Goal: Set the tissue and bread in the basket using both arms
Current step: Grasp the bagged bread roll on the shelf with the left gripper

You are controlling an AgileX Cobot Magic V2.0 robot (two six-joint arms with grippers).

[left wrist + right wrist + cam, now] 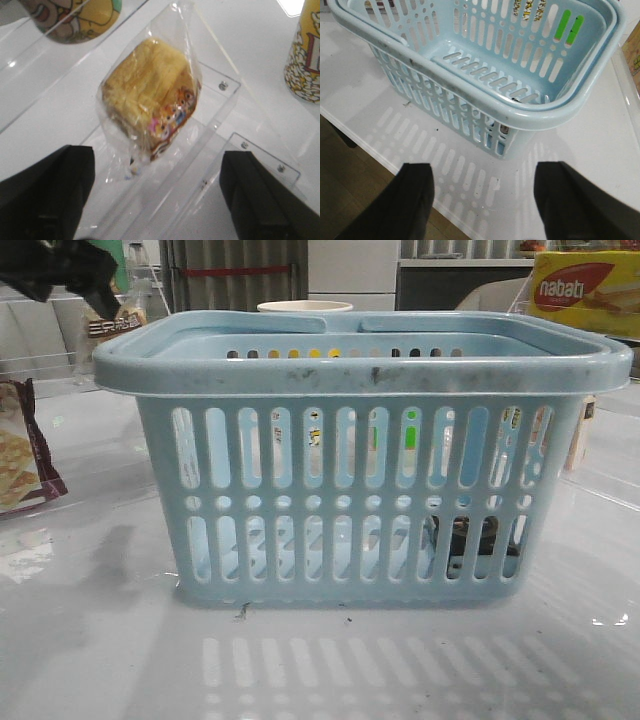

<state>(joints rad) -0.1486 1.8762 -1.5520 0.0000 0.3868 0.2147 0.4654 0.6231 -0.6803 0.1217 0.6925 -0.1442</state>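
The pale blue basket [360, 455] stands mid-table and also shows in the right wrist view [485, 65]. A blackish tissue packet [470, 540] shows through the slots, low in the basket's right end. The bread [150, 100], golden in a clear packet, lies on a clear acrylic shelf; in the front view it [115, 325] sits far left behind the basket, under my left arm [60, 270]. My left gripper [157, 200] is open and empty, its fingers apart on either side just short of the bread. My right gripper [482, 200] is open and empty over the table's front edge, near the basket's corner.
A maroon-edged cracker bag [20, 455] lies at the left edge. A yellow nabati box [585, 290] stands back right. A white cup [305, 307] is behind the basket. A popcorn cup [305, 60] and another printed cup [75, 15] stand near the bread.
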